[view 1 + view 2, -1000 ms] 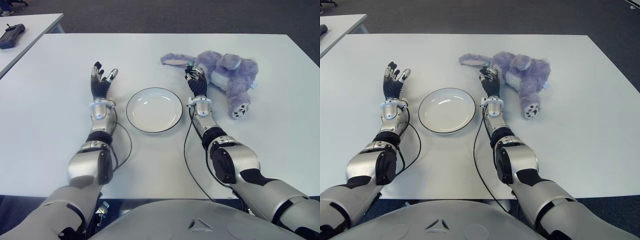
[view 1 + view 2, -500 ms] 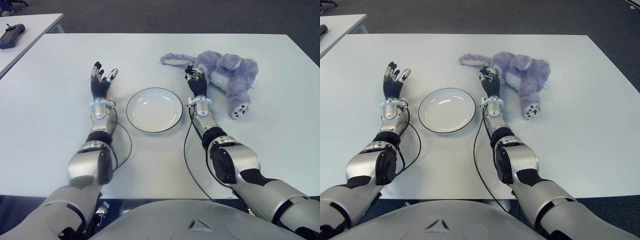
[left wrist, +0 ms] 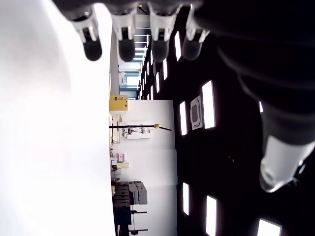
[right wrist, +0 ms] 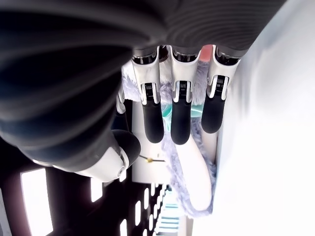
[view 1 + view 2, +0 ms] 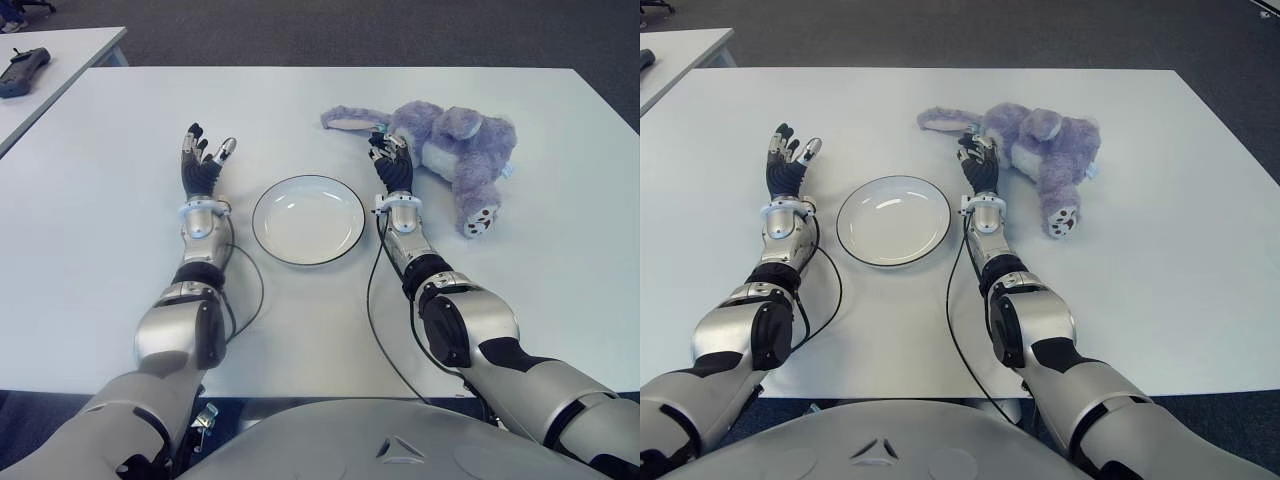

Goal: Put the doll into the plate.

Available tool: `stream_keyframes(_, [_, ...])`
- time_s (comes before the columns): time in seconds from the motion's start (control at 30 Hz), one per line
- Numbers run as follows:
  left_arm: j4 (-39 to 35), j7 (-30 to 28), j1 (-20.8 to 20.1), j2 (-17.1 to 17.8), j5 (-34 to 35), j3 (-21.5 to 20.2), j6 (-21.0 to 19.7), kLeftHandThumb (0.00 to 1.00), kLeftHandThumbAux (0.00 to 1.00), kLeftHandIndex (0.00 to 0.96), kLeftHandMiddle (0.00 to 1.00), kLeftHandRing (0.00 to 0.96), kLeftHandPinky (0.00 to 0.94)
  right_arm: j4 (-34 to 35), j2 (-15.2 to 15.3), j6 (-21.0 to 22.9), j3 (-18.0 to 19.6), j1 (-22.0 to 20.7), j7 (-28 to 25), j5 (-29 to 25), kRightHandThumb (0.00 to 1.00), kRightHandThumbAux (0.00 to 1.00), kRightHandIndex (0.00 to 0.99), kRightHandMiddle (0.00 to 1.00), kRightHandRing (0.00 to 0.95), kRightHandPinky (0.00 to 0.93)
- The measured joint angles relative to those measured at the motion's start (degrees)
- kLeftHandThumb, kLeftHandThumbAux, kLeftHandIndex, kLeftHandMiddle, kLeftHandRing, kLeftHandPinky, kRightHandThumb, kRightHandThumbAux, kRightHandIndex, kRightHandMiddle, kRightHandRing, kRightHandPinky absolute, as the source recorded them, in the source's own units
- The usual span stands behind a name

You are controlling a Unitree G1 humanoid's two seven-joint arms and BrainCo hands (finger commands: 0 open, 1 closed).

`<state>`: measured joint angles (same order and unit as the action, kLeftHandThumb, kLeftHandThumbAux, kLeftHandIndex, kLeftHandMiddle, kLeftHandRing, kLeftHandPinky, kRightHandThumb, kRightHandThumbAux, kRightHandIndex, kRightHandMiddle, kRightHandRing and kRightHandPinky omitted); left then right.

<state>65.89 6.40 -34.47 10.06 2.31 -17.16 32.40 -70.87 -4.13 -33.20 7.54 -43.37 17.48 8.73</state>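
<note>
A purple plush doll (image 5: pixel 450 150) with a white belly lies on its side on the white table (image 5: pixel 330 320), at the back right. An empty white plate (image 5: pixel 308 219) with a dark rim sits in the middle. My right hand (image 5: pixel 392 165) lies palm up between plate and doll, fingers half curled, its fingertips (image 4: pixel 181 132) close to the doll's long ear (image 5: pixel 350 121); contact cannot be told. My left hand (image 5: pixel 200 165) shows left of the plate, fingers spread and holding nothing.
A second table (image 5: pixel 50 50) stands at the far left with a dark device (image 5: pixel 22 70) on it. Thin black cables (image 5: pixel 372 300) run along both forearms over the tabletop. Dark floor lies beyond the table's far edge.
</note>
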Motion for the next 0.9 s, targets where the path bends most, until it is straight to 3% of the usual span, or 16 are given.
stream_keyframes(0.2, [0.0, 0.0, 0.0, 0.0, 0.0, 0.0, 0.0, 0.0, 0.641, 0.022, 0.021, 0.005, 0.014, -0.1, 0.0, -0.3, 0.1, -0.3, 0.0, -0.1, 0.664, 0.749, 0.394, 0.218, 0.216, 0.242])
stream_keyframes(0.23, [0.0, 0.0, 0.0, 0.0, 0.0, 0.0, 0.0, 0.0, 0.645, 0.023, 0.022, 0.006, 0.016, -0.1, 0.0, -0.4, 0.1, -0.4, -0.1, -0.1, 0.234, 0.837, 0.194, 0.202, 0.203, 0.227])
stream_keyframes(0.3, [0.0, 0.0, 0.0, 0.0, 0.0, 0.0, 0.0, 0.0, 0.649, 0.023, 0.022, 0.005, 0.015, -0.1, 0.0, -0.6, 0.2, -0.6, -0.5, -0.2, 0.059, 0.86, 0.129, 0.19, 0.196, 0.222])
stream_keyframes(0.9, [0.0, 0.0, -0.3, -0.1, 0.0, 0.0, -0.1, 0.0, 0.663, 0.021, 0.016, 0.0, 0.005, -0.5, 0.1, -6.3, 0.2, -1.2, -3.4, -1.3, 0.006, 0.81, 0.114, 0.168, 0.183, 0.218])
